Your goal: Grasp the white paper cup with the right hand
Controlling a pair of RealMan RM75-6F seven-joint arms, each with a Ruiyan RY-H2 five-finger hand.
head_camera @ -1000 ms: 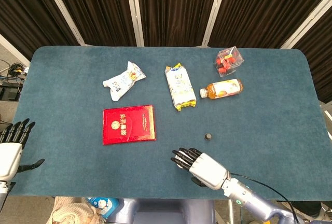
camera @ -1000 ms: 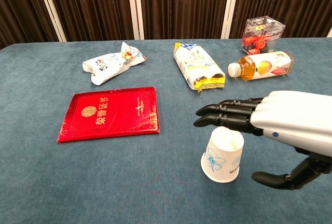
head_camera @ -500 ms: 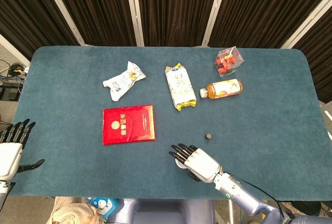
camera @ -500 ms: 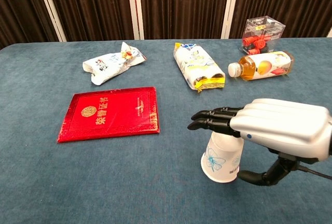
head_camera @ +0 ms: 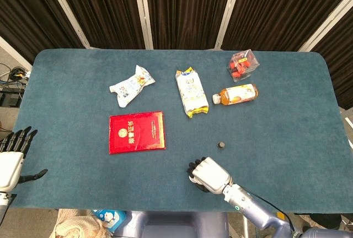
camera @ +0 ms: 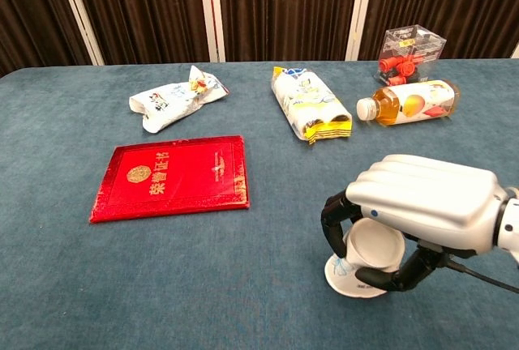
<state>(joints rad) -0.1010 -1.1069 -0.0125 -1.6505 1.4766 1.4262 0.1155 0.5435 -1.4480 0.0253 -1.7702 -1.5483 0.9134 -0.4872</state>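
The white paper cup (camera: 369,257), printed with a blue flower, stands on the blue table near its front edge. My right hand (camera: 418,204) wraps around it from above and the right, fingers curled over the far side and thumb under the near side. From the head view the right hand (head_camera: 208,174) covers most of the cup. My left hand (head_camera: 11,158) hangs off the table's left front corner, fingers spread, holding nothing; the chest view does not show it.
A red booklet (camera: 172,176) lies left of the cup. Further back are a white snack bag (camera: 174,97), a yellow-white packet (camera: 311,105), an orange drink bottle (camera: 409,103) on its side and a clear box (camera: 412,52) of red items. A small black cap (head_camera: 220,145) sits nearby.
My right hand's fingers, stretched straight over the cup before, have curled down and closed around it. The hand shifted slightly toward the cup. The left hand has not moved.
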